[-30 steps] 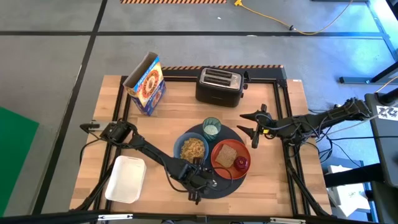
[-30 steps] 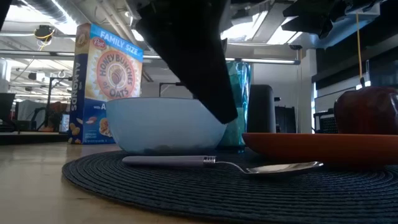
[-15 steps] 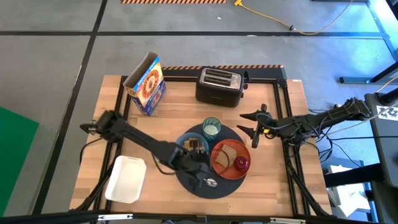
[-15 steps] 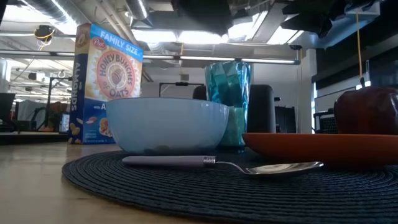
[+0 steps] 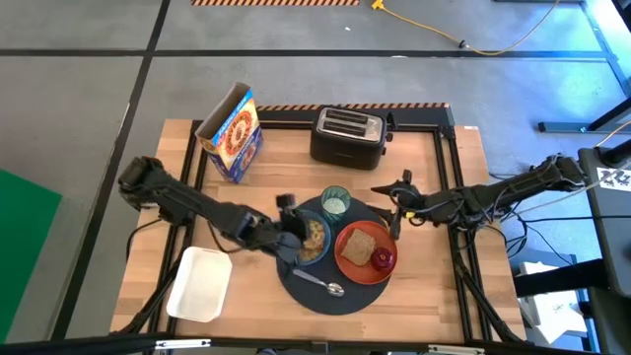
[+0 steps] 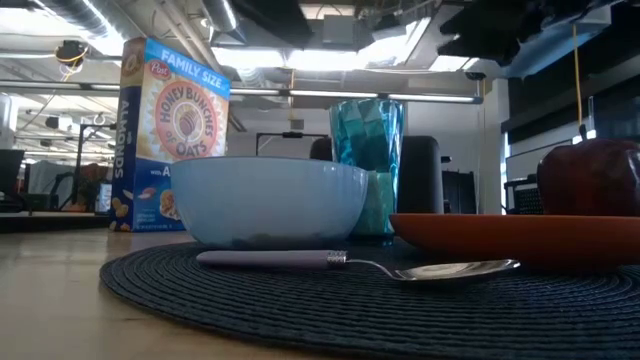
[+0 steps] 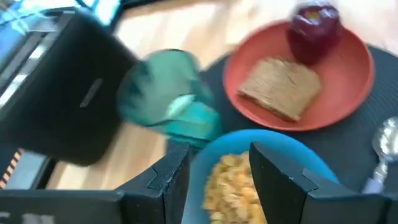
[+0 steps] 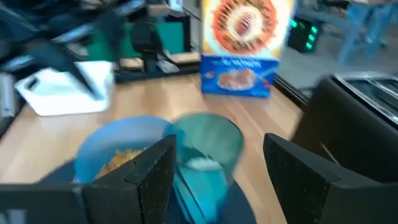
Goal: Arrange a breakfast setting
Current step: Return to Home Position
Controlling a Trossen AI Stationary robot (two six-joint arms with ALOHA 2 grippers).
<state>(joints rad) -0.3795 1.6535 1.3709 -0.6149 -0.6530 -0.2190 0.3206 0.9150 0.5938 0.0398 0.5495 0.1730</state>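
A round dark mat (image 5: 296, 286) lies at the table's near middle. On it stand a blue bowl (image 5: 314, 240) of cereal, an orange-red plate (image 5: 347, 266) with a toast slice (image 5: 360, 245) and a red apple (image 5: 383, 258), and a greenish glass (image 5: 336, 202). A metal spoon (image 5: 320, 284) lies flat on the mat in front of the bowl. My left gripper (image 7: 219, 177) is open and empty above the bowl's left part (image 5: 294, 235). My right gripper (image 5: 387, 197) is open and empty, right of the glass (image 8: 205, 149).
A cereal box (image 5: 232, 133) stands at the far left and a black toaster (image 5: 347, 136) at the far middle. A white rectangular tub (image 5: 200, 284) lies at the near left. Bare wood shows on the table's right part.
My left gripper has gone from the mat's near edge, by the spoon, up and toward the table's far left, and now hangs over the bowl. The spoon has stayed flat on the mat. My right gripper has gone a little toward the glass.
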